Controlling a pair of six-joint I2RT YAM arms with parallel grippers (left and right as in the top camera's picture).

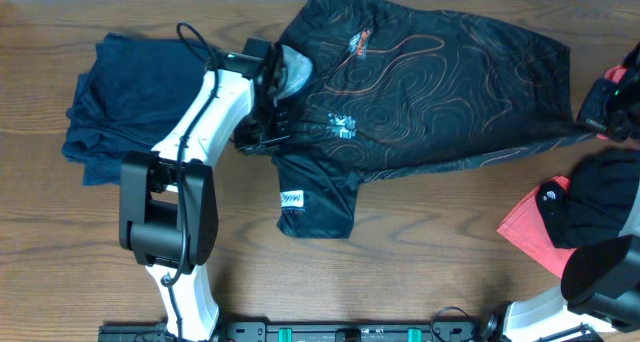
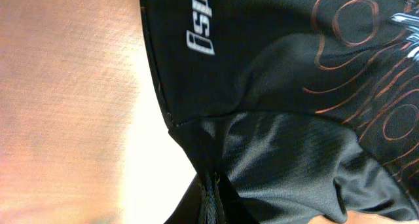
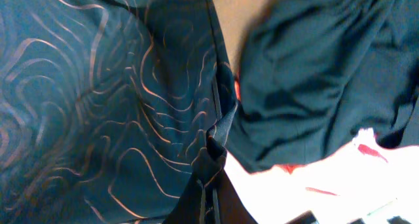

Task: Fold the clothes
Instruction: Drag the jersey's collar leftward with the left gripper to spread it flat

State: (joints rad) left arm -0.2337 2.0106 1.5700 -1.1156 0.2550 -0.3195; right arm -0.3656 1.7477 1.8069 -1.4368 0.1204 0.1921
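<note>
The jersey (image 1: pixel 430 82) is spread across the far middle of the worktop (image 1: pixel 420 252), with one sleeve lying toward the near side. The left end effector (image 1: pixel 262 127) is closed on a bunch of cloth at the jersey's left edge, close to the sleeve seam. In the left wrist view the fabric is seen gathered into a tight pinch. The right end effector (image 1: pixel 598 112) is likewise closed on the jersey's right edge, where a fold of patterned cloth is drawn into it. A navy pile (image 1: pixel 115 102) lies at the far left, just beside the left arm. A red garment (image 1: pixel 522 227) and a black garment (image 1: pixel 605 197) lie near right.

Several risks can be judged from here. If either pinch is shallow, the slick cloth could be lost from that side on lifting, and the fold would be skewed. If the ends are moved unevenly, the loose sleeve may be dragged into creases or trapped underneath. The neighbouring garments could be snagged by an arm, the black one especially.
</note>
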